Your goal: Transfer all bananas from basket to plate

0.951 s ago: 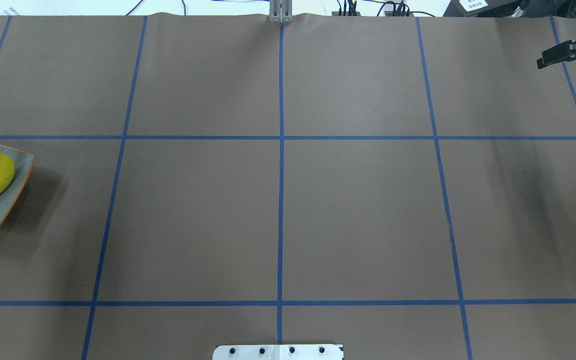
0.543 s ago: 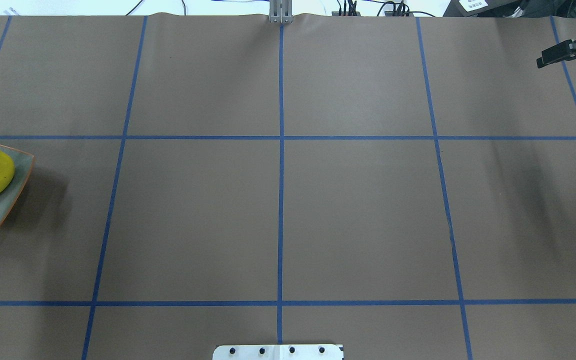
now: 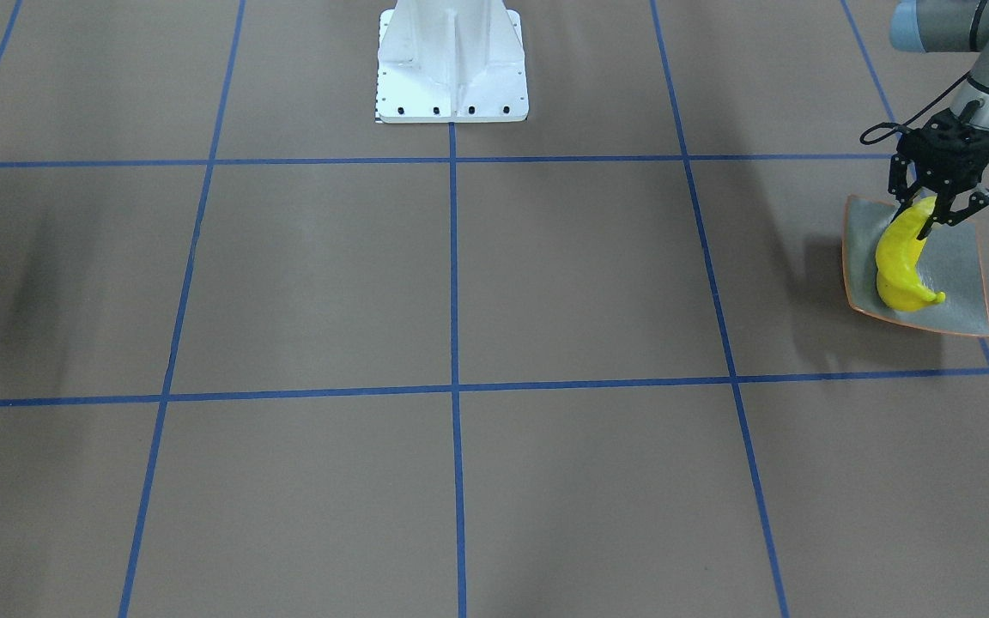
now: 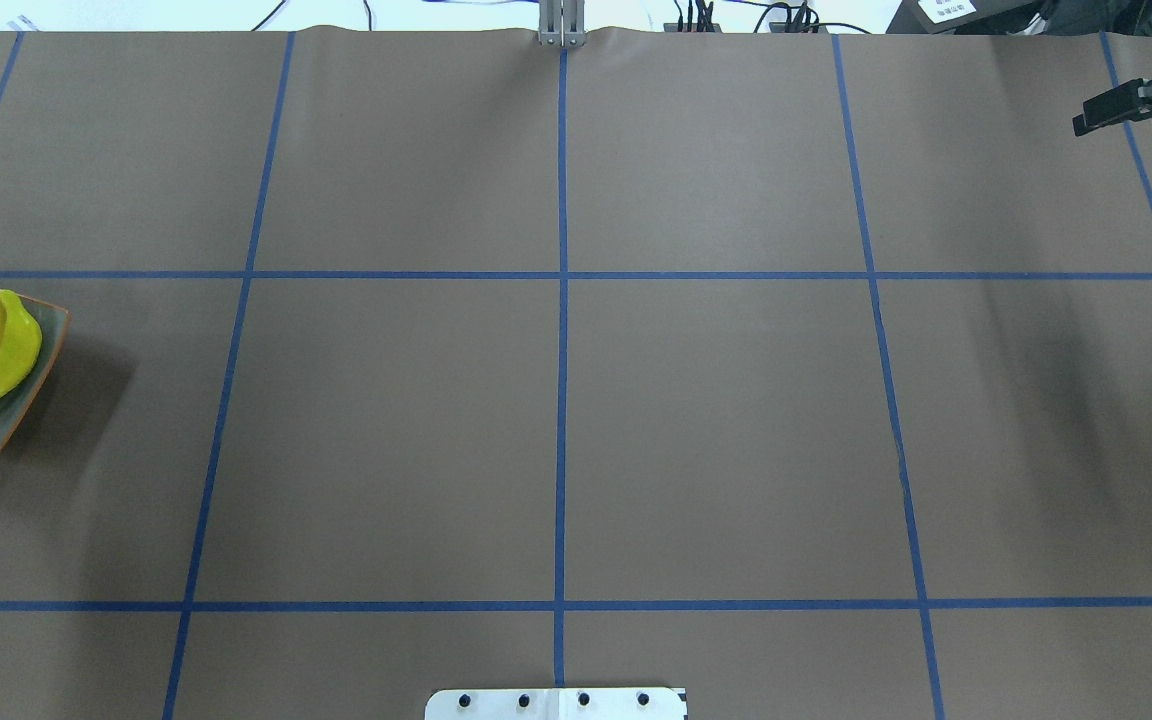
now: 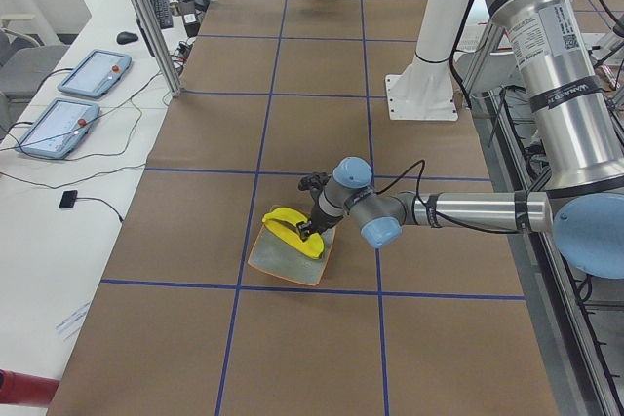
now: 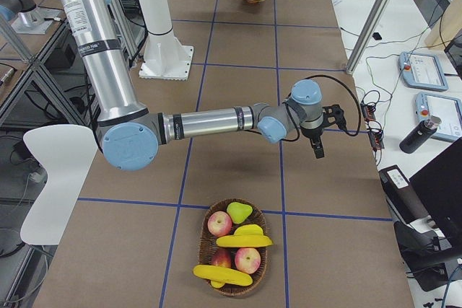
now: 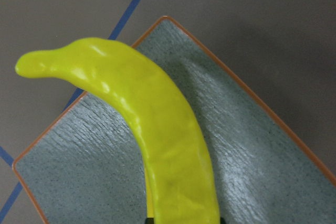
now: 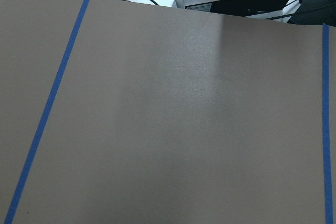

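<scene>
The left gripper [image 3: 934, 215] has its jaws clamped on 1 banana [image 3: 896, 257] by its end. The banana's long axis runs down and away from them, low over the plate [image 3: 962, 257] on the counter [image 3: 546, 275]. The right gripper's [image 4: 1086, 122] jaws are wide open.

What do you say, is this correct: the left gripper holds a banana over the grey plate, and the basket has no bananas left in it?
One part is wrong. The left gripper does hold a banana over the grey plate, but the basket is not free of bananas. Two bananas lie in it among the other fruit, as the exterior right view shows.
</scene>
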